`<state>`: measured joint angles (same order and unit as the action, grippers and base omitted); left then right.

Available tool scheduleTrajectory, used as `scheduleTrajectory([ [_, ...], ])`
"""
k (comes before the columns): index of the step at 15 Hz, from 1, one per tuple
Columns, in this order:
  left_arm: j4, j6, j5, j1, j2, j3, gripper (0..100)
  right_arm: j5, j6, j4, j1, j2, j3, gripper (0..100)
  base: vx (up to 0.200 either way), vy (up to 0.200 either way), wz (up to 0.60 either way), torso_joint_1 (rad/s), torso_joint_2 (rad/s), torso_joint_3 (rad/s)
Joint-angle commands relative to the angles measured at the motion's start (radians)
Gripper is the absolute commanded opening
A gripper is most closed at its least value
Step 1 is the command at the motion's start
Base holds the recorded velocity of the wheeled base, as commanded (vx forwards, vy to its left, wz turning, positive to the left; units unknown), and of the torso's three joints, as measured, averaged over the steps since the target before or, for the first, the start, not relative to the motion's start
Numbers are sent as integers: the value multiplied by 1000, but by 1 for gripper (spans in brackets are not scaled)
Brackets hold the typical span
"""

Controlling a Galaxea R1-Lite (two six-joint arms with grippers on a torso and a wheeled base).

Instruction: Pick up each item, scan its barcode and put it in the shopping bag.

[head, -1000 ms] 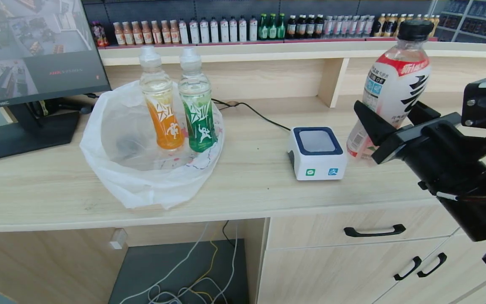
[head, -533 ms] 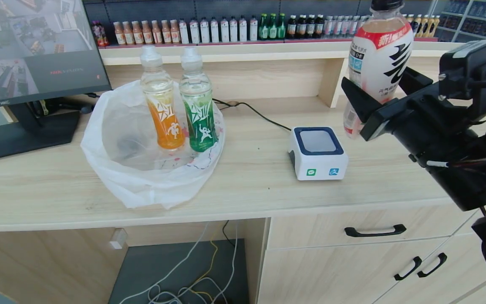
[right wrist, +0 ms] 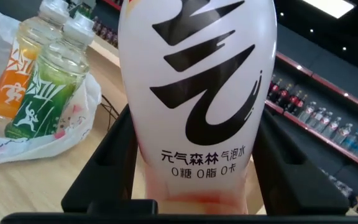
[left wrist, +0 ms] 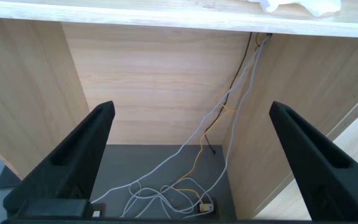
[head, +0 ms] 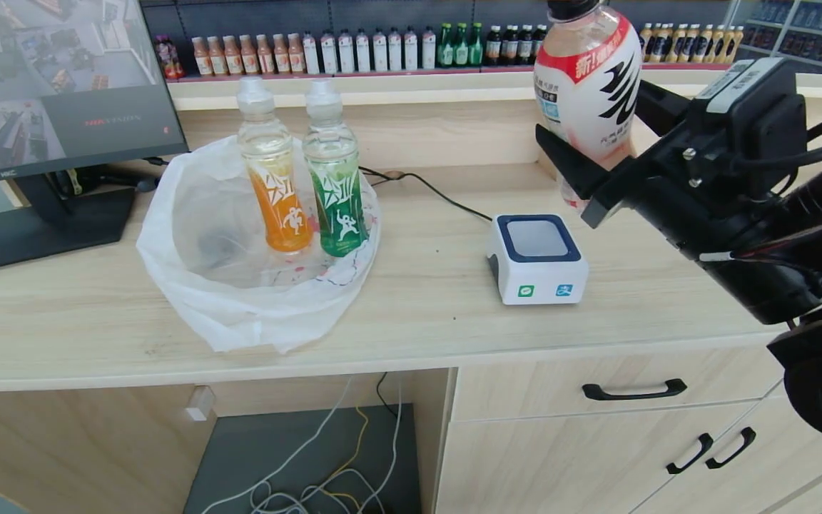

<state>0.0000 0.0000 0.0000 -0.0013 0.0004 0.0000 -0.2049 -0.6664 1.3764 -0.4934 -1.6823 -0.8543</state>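
White bottle [head: 586, 93], black cap uppermost, held nearly upright and clear of the worktop [head: 418, 321]. My right tool [head: 607, 143] is clamped on its lower body, one finger on each side of the label, with the base hanging just beneath the fingers.

The bottle looks full, so I judge it moderately heavy and top-loaded above the grasp. With the cap on, the plastic wall should stay fairly stiff but will dent under a hard squeeze. The printed sleeve is smooth and likely slippery, so a tilt for scanning could let it slide or twist. The present hold on the broad lower body seems sound to me; the narrow neck would be a poorer place. I cannot find the barcode on the faces I see.

The scanner [head: 536, 257], window upward, sits on the worktop below the right tool and slightly to its left. Farther to that tool's left lies the shopping bag [head: 240, 307], its rim rolled open. An orange bottle [head: 275, 193] and a green bottle [head: 336, 200] stand upright inside it, just beside each other. I judge scanning to be the step in hand, with bagging to follow.

My left tool [left wrist: 194, 162] hangs below the worktop edge with fingers spread wide and nothing between them. Loose cables [left wrist: 185, 186] lie beyond it.
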Motion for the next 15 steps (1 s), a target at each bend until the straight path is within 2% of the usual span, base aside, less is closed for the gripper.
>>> scheduleTrajectory([
  [1, 0, 0, 0, 0, 0, 0, 100, -47, -33, 4, 16, -43, -31, 0, 0, 0, 0, 0, 0, 0],
  [5, 0, 0, 0, 0, 0, 0, 100, -169, -145, 4, 19, -109, -77, 0, 0, 0, 0, 0, 0, 0],
  [7, 0, 0, 0, 0, 0, 0, 100, -274, -199, 4, 18, -165, -137, 0, 0, 0, 0, 0, 0, 0],
  [15, 0, 0, 0, 0, 0, 0, 100, -487, -282, 4, 56, -212, -140, 0, 0, 0, 0, 0, 0, 0],
])
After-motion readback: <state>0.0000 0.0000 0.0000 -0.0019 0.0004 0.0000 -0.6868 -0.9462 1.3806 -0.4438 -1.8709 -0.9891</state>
